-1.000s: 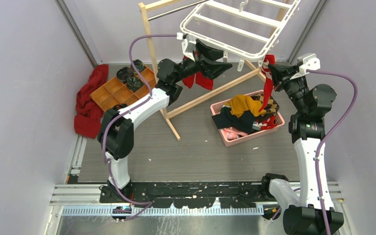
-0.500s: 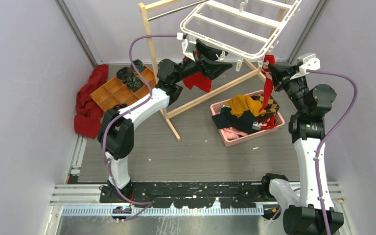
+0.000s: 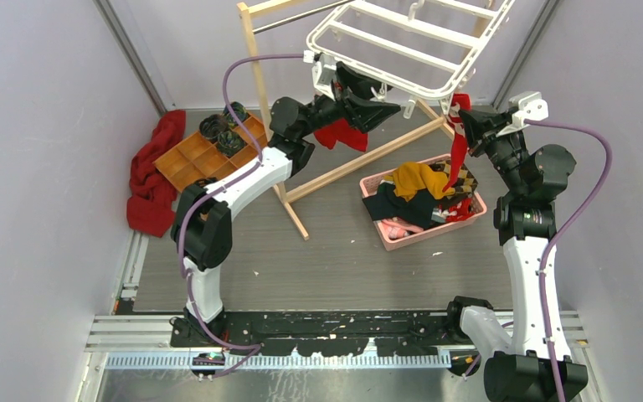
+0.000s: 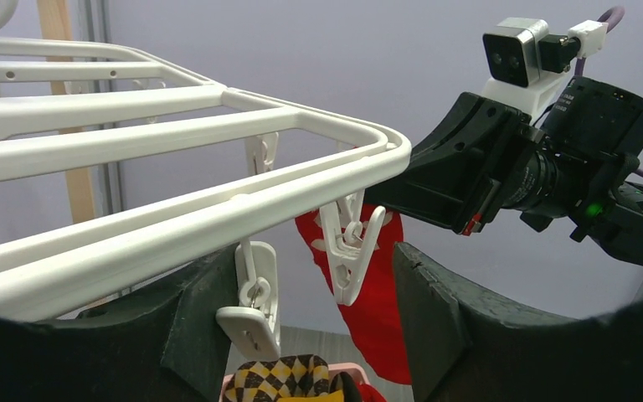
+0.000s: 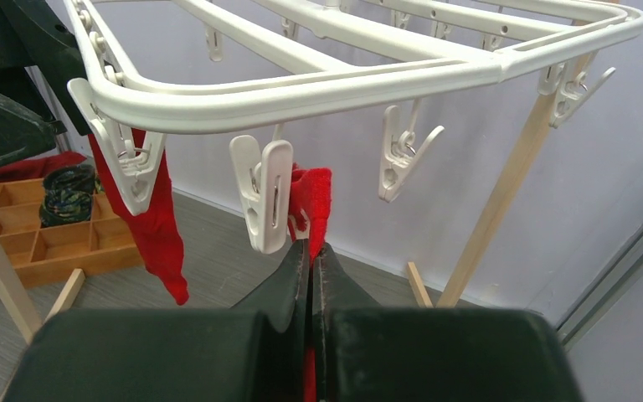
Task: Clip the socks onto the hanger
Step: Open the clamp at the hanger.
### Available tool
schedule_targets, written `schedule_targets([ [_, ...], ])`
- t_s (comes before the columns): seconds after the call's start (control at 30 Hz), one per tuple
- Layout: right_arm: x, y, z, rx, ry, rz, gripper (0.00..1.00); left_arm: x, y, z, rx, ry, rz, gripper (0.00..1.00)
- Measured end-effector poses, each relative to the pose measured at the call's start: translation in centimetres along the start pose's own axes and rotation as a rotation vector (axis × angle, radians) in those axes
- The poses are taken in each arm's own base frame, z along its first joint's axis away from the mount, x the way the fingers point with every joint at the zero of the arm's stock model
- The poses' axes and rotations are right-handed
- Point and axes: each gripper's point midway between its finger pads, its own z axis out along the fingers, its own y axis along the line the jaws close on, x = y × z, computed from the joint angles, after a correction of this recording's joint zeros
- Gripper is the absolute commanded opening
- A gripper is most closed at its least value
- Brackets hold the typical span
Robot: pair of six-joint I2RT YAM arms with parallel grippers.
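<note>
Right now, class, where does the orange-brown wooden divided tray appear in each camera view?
Top external: the orange-brown wooden divided tray sits left of centre, in the upper half.
Left wrist: the tray is not in this picture.
Right wrist: the tray lies at the lower left edge.
Shared landmark: the white plastic rectangular hanger shows in all three views.

left arm [image 3: 243,180] raised, jaws apart, right arm [image 3: 526,251] raised, jaws closed

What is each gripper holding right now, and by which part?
Right gripper pinches a red sock near its upper end; the rest hangs below. Left gripper is open and holds nothing.
</note>
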Motion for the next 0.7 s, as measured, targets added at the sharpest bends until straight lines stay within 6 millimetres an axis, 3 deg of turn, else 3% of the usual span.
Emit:
schedule_targets([
  [0.7, 0.0, 0.0, 0.0, 0.000, 0.000, 0.002, 0.01, -0.5, -1.7, -0.2, 0.072, -0.023, -0.048, 0.61],
])
